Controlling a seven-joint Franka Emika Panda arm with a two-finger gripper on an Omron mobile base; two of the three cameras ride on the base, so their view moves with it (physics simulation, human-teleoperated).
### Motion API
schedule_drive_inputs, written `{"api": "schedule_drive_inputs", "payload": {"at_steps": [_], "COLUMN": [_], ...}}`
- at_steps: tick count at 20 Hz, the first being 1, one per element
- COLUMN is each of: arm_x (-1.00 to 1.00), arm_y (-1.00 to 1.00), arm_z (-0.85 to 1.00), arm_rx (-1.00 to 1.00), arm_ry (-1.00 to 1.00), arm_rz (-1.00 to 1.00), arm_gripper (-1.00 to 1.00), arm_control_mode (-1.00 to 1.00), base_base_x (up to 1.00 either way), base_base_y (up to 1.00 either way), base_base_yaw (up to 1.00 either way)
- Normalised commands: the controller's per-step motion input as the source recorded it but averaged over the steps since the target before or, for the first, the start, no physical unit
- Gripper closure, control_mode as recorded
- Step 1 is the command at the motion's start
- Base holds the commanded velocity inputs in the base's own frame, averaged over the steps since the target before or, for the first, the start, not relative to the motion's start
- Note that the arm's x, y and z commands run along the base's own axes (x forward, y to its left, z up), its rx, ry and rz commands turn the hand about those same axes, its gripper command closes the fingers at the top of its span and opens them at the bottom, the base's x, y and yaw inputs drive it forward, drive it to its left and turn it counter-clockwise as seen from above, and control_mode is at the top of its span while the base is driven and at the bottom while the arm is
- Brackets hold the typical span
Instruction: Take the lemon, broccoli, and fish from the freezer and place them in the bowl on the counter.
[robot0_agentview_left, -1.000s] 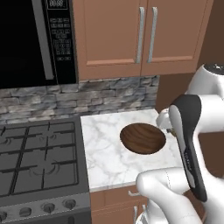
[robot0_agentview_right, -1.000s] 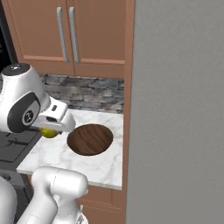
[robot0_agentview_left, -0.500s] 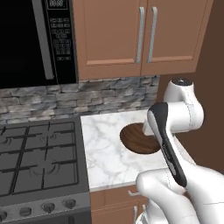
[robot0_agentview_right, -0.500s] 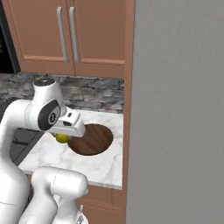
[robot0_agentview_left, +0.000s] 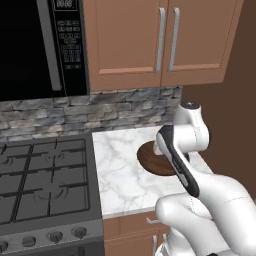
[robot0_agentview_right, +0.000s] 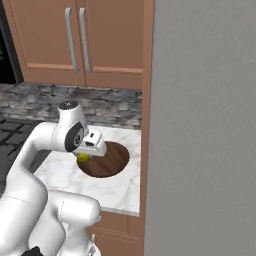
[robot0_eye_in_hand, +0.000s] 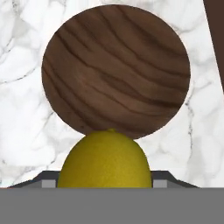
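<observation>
My gripper (robot0_agentview_right: 85, 154) is shut on the lemon (robot0_agentview_right: 82, 157), a small yellow fruit that hangs under the hand just above the left rim of the bowl (robot0_agentview_right: 107, 160). In the hand view the lemon (robot0_eye_in_hand: 105, 159) sits low in the middle between the fingers, with the round dark wooden bowl (robot0_eye_in_hand: 116, 70) just beyond it on the white marble counter (robot0_eye_in_hand: 22, 109). In the left base view my own forearm covers much of the bowl (robot0_agentview_left: 149, 159). The freezer (robot0_agentview_right: 205, 125) is the tall grey cabinet at the right, its door shut. Broccoli and fish are out of view.
A black gas stove (robot0_agentview_left: 45, 180) borders the counter (robot0_agentview_left: 117, 172) on the left, with a microwave (robot0_agentview_left: 40, 45) above it. Wooden wall cabinets (robot0_agentview_left: 160, 40) hang over the counter and a stone backsplash (robot0_agentview_left: 125, 105) runs behind it. The freezer's side closes the counter on the right.
The arm has swung the lemon from over the counter's left part toward the bowl, and the hand now hangs lower at the bowl's rim. The grip has not changed.
</observation>
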Motion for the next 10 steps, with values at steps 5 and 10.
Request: {"api": "schedule_drive_inputs", "payload": {"at_steps": [5,10], "arm_x": [0.60,0.50], "arm_y": [0.00,-0.01], "arm_z": [-0.52,-0.48], "arm_rx": [0.01,0.00], "arm_ry": [0.00,0.00], "arm_rz": [0.00,0.00], "arm_gripper": [1.00,1.00], "arm_control_mode": [-1.00,-1.00], "base_base_x": [0.00,0.00], "base_base_y": [0.00,0.00], "base_base_yaw": [0.00,0.00]}}
